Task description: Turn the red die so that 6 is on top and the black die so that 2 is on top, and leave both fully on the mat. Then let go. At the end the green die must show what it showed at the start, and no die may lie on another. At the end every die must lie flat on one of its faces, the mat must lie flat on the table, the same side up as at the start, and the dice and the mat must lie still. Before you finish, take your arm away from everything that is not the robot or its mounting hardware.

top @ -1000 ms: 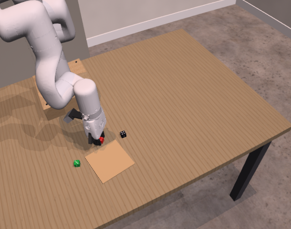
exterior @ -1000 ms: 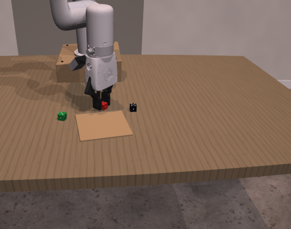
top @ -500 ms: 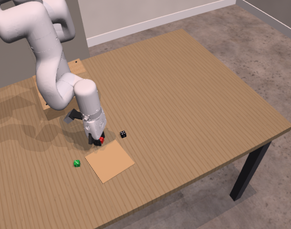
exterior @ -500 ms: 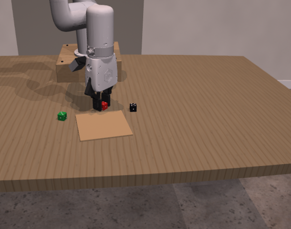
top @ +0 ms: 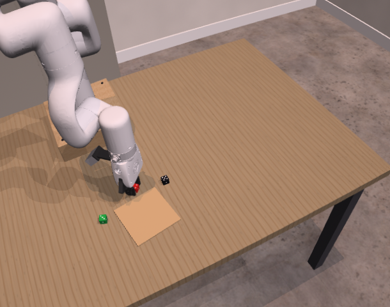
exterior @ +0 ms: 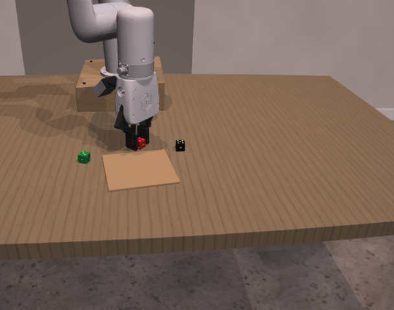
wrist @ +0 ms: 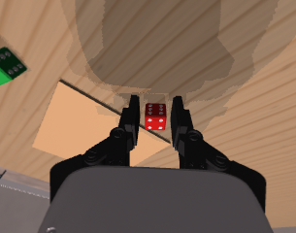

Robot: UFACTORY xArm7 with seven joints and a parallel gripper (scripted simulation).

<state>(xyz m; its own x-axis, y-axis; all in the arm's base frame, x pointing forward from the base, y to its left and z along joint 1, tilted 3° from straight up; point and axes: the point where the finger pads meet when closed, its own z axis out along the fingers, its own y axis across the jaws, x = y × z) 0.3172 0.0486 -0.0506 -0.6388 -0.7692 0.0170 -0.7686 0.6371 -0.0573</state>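
Note:
The red die (top: pixel 136 188) (exterior: pixel 141 143) (wrist: pixel 155 116) lies on the table just behind the mat (top: pixel 148 218) (exterior: pixel 140 172) (wrist: pixel 65 126). In the wrist view its bright top seems to show 4 and its dark side shows 6. My gripper (top: pixel 133 188) (exterior: pixel 138 143) (wrist: pixel 155 107) is open, lowered around the red die, with a gap on each side in the wrist view. The black die (top: pixel 164 180) (exterior: pixel 180 145) lies on the table off the mat, apparently with 5 on top. The green die (top: pixel 103 219) (exterior: pixel 84 157) (wrist: pixel 4 68) lies left of the mat with 3 on top.
The wooden base block (top: pixel 104 89) (exterior: pixel 93 100) of the arm stands behind the gripper. The table's front edge (top: pixel 221 264) (exterior: pixel 197 241) runs well in front of the mat. The black die is close to the gripper's right in the exterior view.

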